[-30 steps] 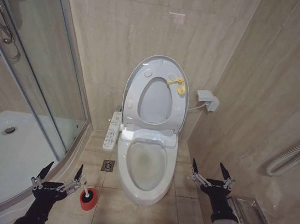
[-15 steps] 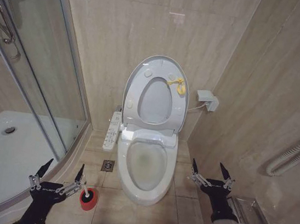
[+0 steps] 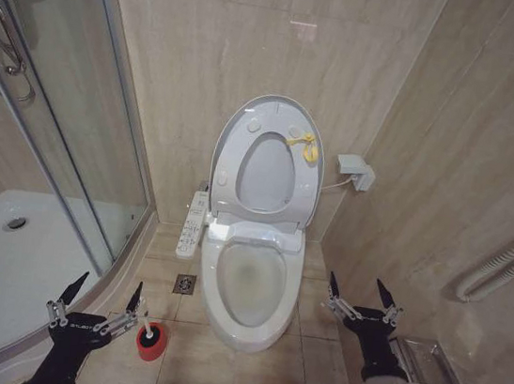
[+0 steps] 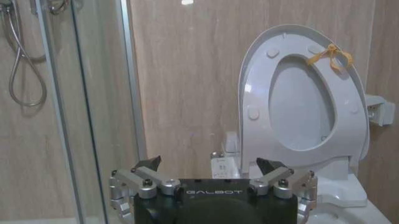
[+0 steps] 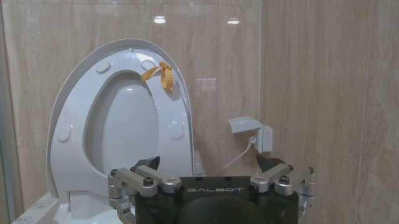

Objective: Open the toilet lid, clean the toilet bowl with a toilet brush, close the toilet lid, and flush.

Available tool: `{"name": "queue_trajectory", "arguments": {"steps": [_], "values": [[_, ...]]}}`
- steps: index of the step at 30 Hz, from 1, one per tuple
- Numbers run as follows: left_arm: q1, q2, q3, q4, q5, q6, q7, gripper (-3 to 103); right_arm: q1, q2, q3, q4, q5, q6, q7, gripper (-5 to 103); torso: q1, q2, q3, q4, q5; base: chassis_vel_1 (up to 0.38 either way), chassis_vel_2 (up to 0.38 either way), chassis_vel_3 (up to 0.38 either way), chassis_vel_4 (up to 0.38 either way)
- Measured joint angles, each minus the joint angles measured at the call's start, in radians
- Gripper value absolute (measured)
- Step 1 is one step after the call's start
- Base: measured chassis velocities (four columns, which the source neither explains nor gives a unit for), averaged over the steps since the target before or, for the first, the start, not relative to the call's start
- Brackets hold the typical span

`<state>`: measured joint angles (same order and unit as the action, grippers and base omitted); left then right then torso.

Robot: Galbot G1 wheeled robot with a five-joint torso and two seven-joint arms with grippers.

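Beige-tiled bathroom: my left gripper (image 3: 98,303) hangs spread, toilet brush (image 3: 150,336) just beside its right finger. Toilet lid (image 3: 269,160) raised. Right gripper (image 3: 363,297) splayed too. Careless descent could topple the holder.

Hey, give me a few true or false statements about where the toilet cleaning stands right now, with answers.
1. The glossy white plastic toilet lid stands raised against the wall. True.
2. The left gripper holds the toilet brush. False: it is open and empty, and the white-handled toilet brush sits in its red cup.
3. The right gripper is open, beside the white ceramic toilet bowl. True.
4. The brush cup stands on the bowl's right. False: left.
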<state>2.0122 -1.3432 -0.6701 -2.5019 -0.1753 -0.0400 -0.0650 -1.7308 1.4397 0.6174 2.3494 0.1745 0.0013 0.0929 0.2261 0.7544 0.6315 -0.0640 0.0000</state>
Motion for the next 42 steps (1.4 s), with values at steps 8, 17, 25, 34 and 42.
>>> {"name": "queue_trajectory", "arguments": {"steps": [8, 17, 25, 34, 42], "values": [[0.001, -0.002, 0.002, 0.0, 0.002, -0.004, -0.004, 100, 0.0, 0.0, 0.0, 0.0, 0.0, 0.0, 0.0, 100, 0.0, 0.0, 0.0, 0.0, 0.0, 0.0, 0.0, 0.0, 0.0], [0.001, -0.002, 0.003, 0.001, 0.002, -0.005, -0.004, 100, 0.0, 0.0, 0.0, 0.0, 0.0, 0.0, 0.0, 100, 0.0, 0.0, 0.0, 0.0, 0.0, 0.0, 0.0, 0.0, 0.0], [0.0, -0.002, 0.003, 0.001, 0.002, -0.005, -0.005, 100, 0.0, 0.0, 0.0, 0.0, 0.0, 0.0, 0.0, 100, 0.0, 0.0, 0.0, 0.0, 0.0, 0.0, 0.0, 0.0, 0.0], [0.0, -0.002, 0.002, 0.002, 0.001, -0.005, -0.005, 100, 0.0, 0.0, 0.0, 0.0, 0.0, 0.0, 0.0, 100, 0.0, 0.0, 0.0, 0.0, 0.0, 0.0, 0.0, 0.0, 0.0], [0.0, -0.002, 0.002, 0.002, 0.001, -0.004, -0.005, 100, 0.0, 0.0, 0.0, 0.0, 0.0, 0.0, 0.0, 100, 0.0, 0.0, 0.0, -0.0001, 0.0, 0.0, 0.0, 0.0, 0.0]]}}
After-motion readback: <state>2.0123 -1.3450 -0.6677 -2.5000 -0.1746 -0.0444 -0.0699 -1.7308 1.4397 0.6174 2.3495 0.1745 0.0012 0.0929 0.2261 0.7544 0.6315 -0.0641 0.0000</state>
